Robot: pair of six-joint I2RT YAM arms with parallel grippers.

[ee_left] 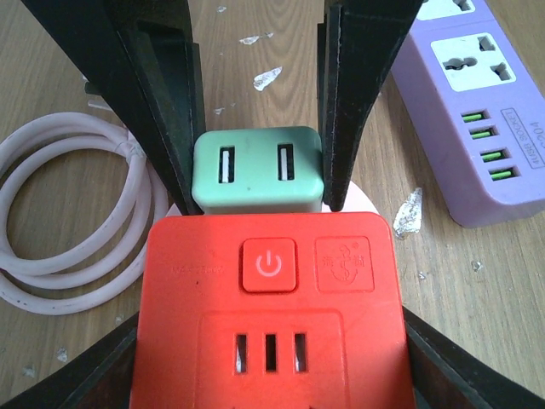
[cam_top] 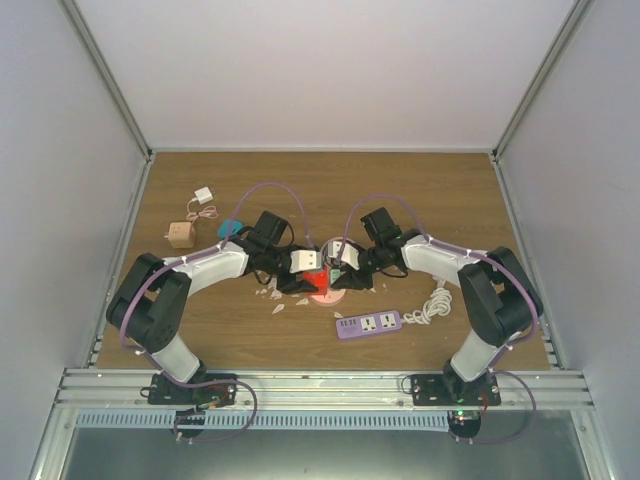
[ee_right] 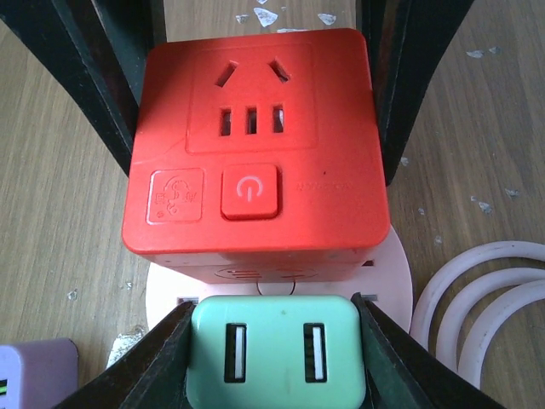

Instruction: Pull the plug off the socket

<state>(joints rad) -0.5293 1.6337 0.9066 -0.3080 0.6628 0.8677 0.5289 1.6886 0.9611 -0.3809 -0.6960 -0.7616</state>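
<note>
Top view: red cube-shaped plastic socket (cam_top: 316, 283) sits mid-table between both arms.
Left wrist: left gripper (ee_left: 255, 183) clamps the socket, the mint-green two-port USB plug (ee_left: 257, 170) seated in the socket's side.
Right wrist: right gripper (ee_right: 255, 128) clamps the plug; the socket lies beyond.

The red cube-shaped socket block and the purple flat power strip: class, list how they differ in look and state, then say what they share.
The red cube-shaped socket block is boxy and square; the purple flat power strip is long and low. The red block has a mint-green USB plug in its side; the purple strip's visible sockets are empty. The red block sits between black gripper fingers; the purple strip lies untouched. Both are plastic and rest over the wooden table.
</note>
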